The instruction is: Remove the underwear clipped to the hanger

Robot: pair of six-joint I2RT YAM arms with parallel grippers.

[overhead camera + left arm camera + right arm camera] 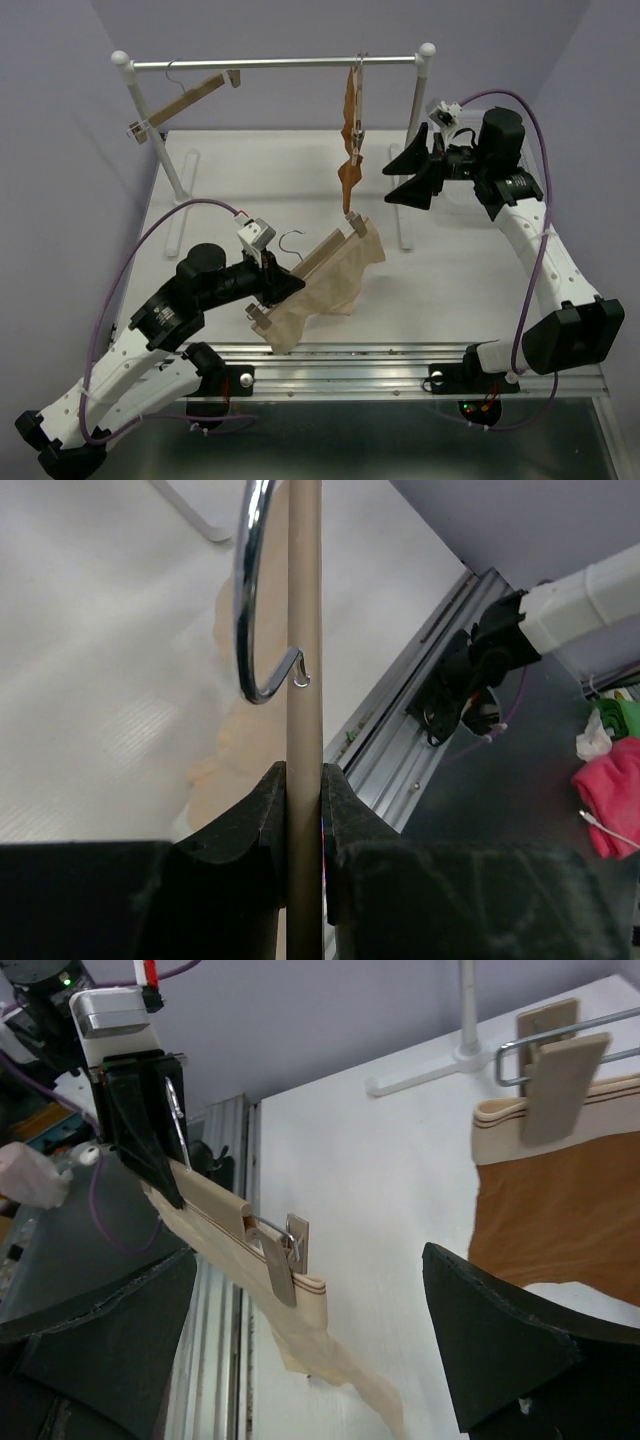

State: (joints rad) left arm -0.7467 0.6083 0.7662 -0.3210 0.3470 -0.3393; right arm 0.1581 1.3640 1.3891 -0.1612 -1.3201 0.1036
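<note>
top external view, lower centre: the left gripper [272, 282] is clamped on the wooden bar of the hanger [322, 255], close to its wire hook [291, 239]. the left wrist view confirms this: both fingers [250, 830] press flat against the bar with no gap. the hanger is held tilted, off the table [450, 260]. the underwear [325, 292], pale beige, hangs from it and looks attached at both ends. its lower folds hang clear of the table. in the right wrist view, the clip [283, 1265] at the hanger's far end is shut over the waistband.

further back, upper right of the frame, the right gripper [408, 176] is spread wide and holds nothing. it is well apart from the hanger.

step in hand, as judged: hanger secured, unclipping not yet begun. the next move calls for the right gripper to reach the far clip and squeeze it open, then draw the fabric free; the soft cloth may snag.
</note>
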